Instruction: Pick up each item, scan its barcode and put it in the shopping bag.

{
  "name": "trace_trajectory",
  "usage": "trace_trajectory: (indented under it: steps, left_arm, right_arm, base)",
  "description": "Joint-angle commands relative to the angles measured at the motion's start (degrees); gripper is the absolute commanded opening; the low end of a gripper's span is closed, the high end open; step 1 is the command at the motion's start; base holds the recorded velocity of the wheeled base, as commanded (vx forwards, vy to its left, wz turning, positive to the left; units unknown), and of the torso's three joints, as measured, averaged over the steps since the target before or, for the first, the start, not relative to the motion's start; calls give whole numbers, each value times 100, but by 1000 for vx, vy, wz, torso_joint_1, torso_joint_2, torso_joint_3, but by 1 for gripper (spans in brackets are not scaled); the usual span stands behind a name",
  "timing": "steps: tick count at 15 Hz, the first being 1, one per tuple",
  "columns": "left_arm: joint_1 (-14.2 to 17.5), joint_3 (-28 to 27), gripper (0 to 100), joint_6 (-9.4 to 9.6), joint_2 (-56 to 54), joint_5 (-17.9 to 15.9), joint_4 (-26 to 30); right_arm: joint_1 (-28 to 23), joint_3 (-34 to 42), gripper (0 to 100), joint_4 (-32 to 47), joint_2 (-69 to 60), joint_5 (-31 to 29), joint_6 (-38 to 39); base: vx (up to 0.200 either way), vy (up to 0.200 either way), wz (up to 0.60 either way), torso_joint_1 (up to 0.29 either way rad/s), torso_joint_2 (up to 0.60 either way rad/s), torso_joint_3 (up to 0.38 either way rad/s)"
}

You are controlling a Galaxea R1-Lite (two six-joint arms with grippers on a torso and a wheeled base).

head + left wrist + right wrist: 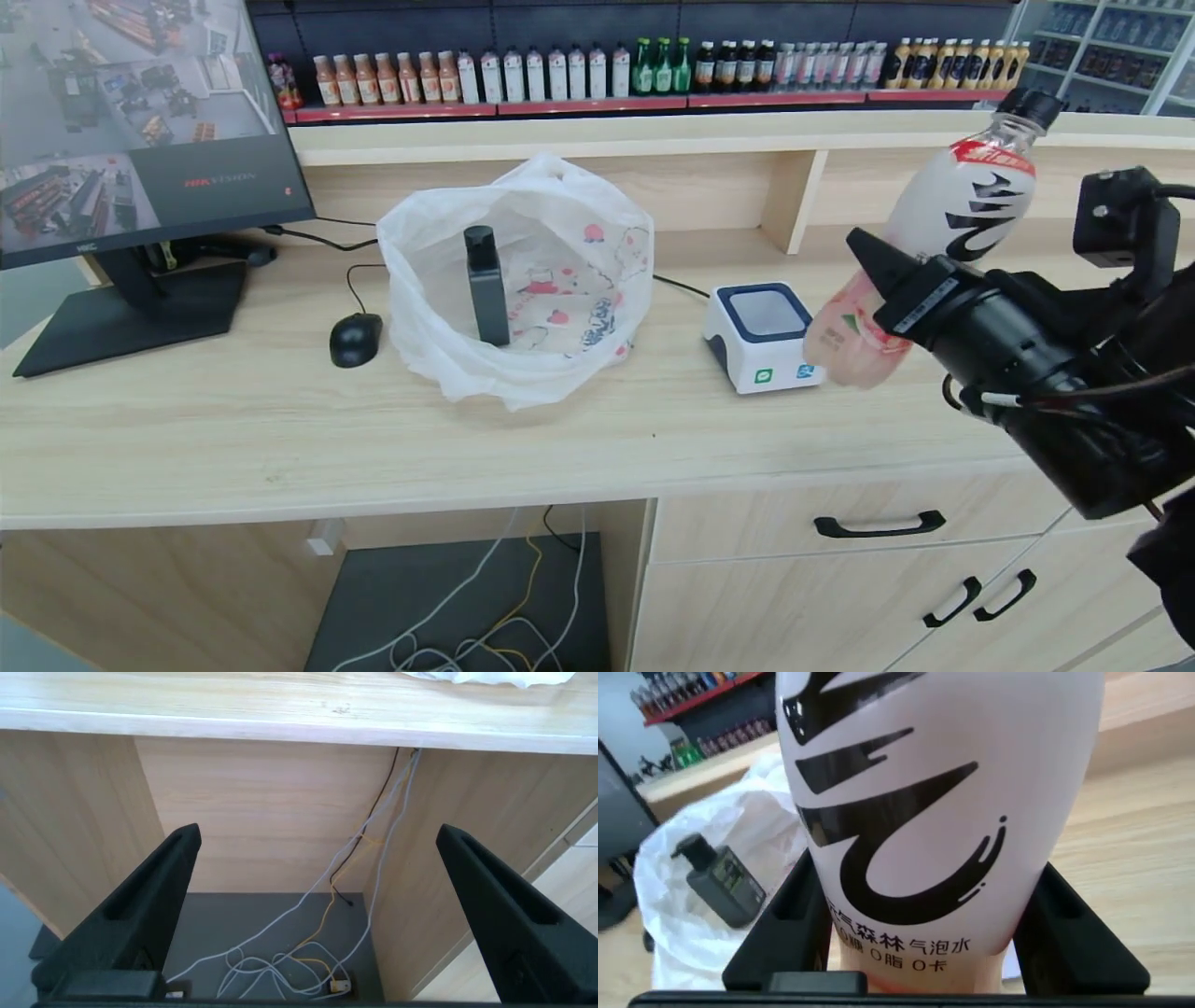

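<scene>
One dark bottle (486, 285) stands bagged in the bag (420, 280) mid-frame; the right gripper (882, 294) grips a drink bottle (962, 205) beside the scanner (761, 336), probably awaiting scanning.

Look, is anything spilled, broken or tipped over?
Nothing looks spilled or broken. The only tilted thing is the pale pink plastic drink bottle, leaning because the right claw grips it near the white box scanner. The dark pump bottle stands upright in the white plastic bag.
</scene>
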Motion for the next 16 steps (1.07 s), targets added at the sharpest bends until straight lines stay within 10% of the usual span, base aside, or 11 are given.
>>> trace_trajectory:
  steps: [1,16]
  left_arm:
    - [-1,0,100,0,-2,0,0]
    - [-1,0,100,0,-2,0,0]
  right_arm:
    - [-7,-713,0,190,424,-113,377]
    - [-376,-2471,0,207,1830,-60,3823]
  base:
    - [0,0,0,0,0,0]
    - [0,0,0,0,0,0]
